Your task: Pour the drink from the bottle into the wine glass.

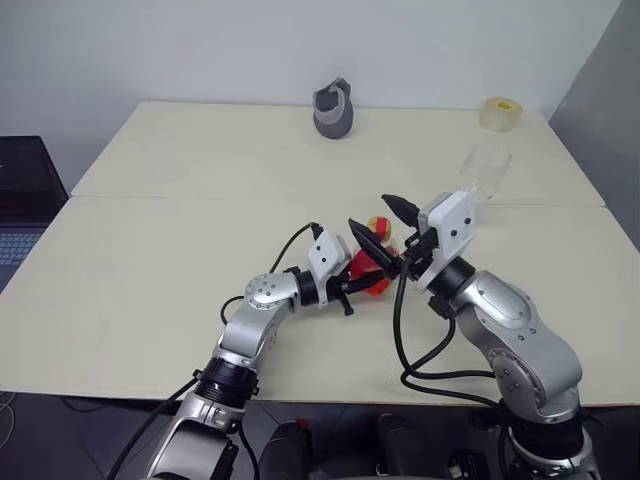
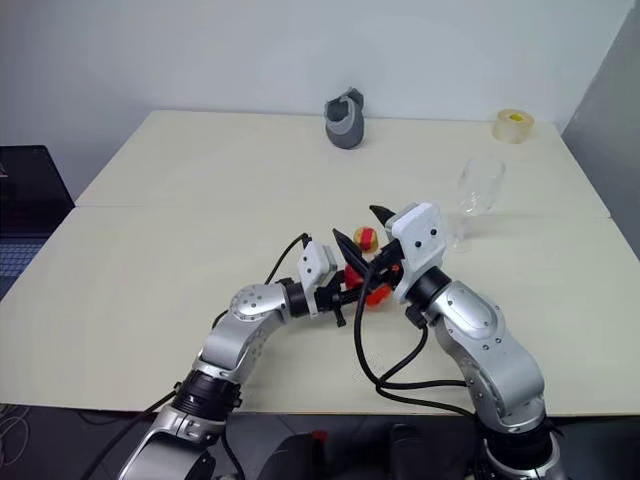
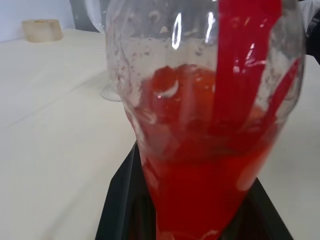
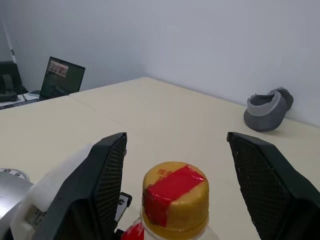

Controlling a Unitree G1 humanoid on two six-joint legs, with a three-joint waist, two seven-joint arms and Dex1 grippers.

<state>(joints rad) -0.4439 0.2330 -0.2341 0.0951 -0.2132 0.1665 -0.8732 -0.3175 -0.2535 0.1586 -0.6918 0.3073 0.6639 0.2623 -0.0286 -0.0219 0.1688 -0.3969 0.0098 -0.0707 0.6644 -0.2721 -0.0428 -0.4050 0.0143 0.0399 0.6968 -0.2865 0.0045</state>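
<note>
Nearest, well back from the front edge of the table (image 1: 150,300): left gripper (image 2: 345,285) clamped on the bottle (image 2: 372,275), low on its body, holding it upright just above the top. Right gripper (image 4: 175,165) close by, jaws spread wide on either side of the cap (image 4: 175,192), not touching it.

Step in hand, by the look of it: taking the cap off. Cap still on, so no pouring yet. Next move calls for closing the right fingers (image 4: 107,175) on the cap, twisting it loose, then tipping the bottle over the glass (image 2: 478,190).

Farther on, toward the right edge: the glass, upright and empty, well apart from the bottle. At the far edge: a grey shoe (image 1: 333,108) in the middle and a tape roll (image 1: 500,112) near the right corner.

Left wrist view gives the drink (image 3: 200,175) up close, red, filling just the lower part. Right wrist view gives the cap top with its red strip, and a laptop (image 4: 62,75) off past the table.
</note>
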